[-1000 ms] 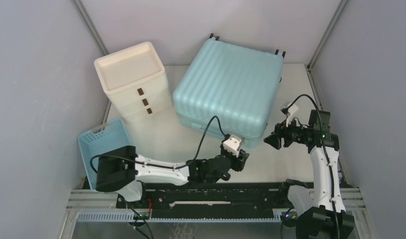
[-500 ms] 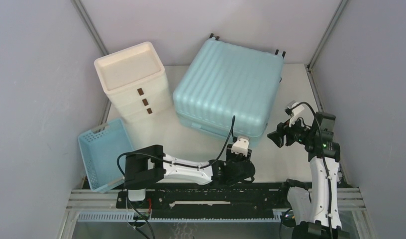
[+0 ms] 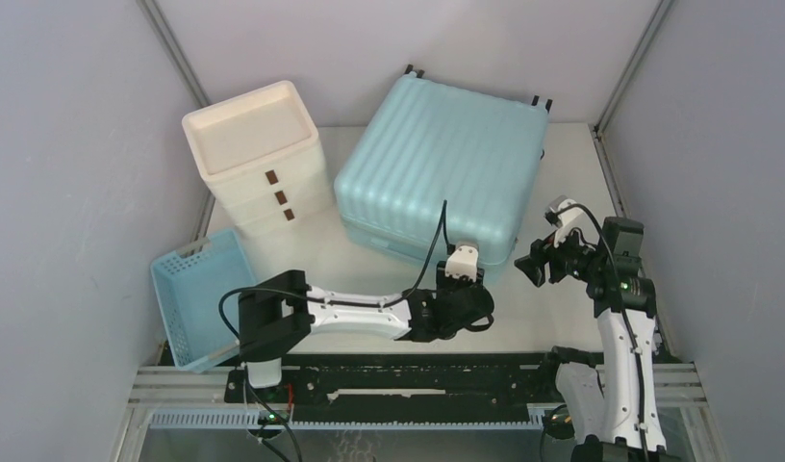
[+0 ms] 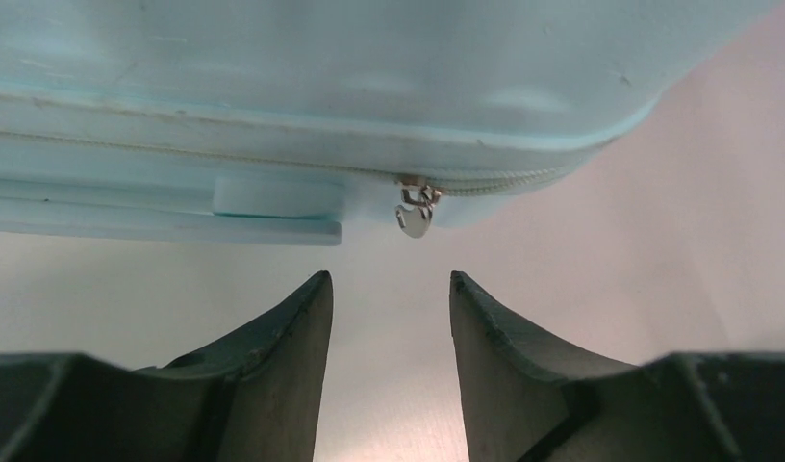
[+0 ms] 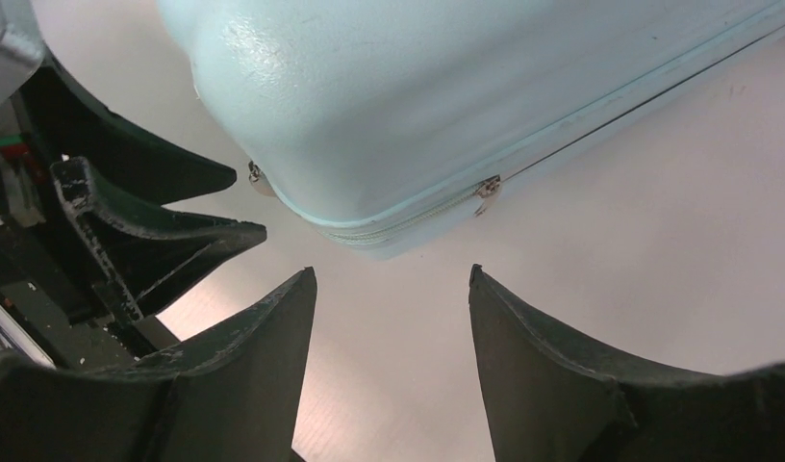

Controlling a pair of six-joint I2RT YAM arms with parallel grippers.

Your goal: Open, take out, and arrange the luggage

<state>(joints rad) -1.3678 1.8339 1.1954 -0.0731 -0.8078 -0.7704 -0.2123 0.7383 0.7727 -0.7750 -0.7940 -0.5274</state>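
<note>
The luggage (image 3: 437,164), a large light-blue ribbed suitcase, lies flat and partly unzipped at the back of the table. My left gripper (image 3: 477,292) is low in front of its near right corner. In the left wrist view the left gripper (image 4: 387,284) is open and empty, with a metal zipper pull (image 4: 415,214) hanging just beyond its tips. My right gripper (image 3: 525,269) hovers to the right of the same corner. In the right wrist view the right gripper (image 5: 391,274) is open and empty, facing the corner's zipper pull (image 5: 487,188), with the left gripper's fingers (image 5: 158,231) beside it.
A white drawer unit (image 3: 259,159) with brown handles stands at the back left. A small blue lattice basket (image 3: 198,294) sits at the near left. A black rail (image 3: 417,371) runs along the near edge. Grey walls enclose both sides.
My left gripper has moved lower at the suitcase's near right corner. My right gripper has shifted slightly and its jaws stand a touch wider.
</note>
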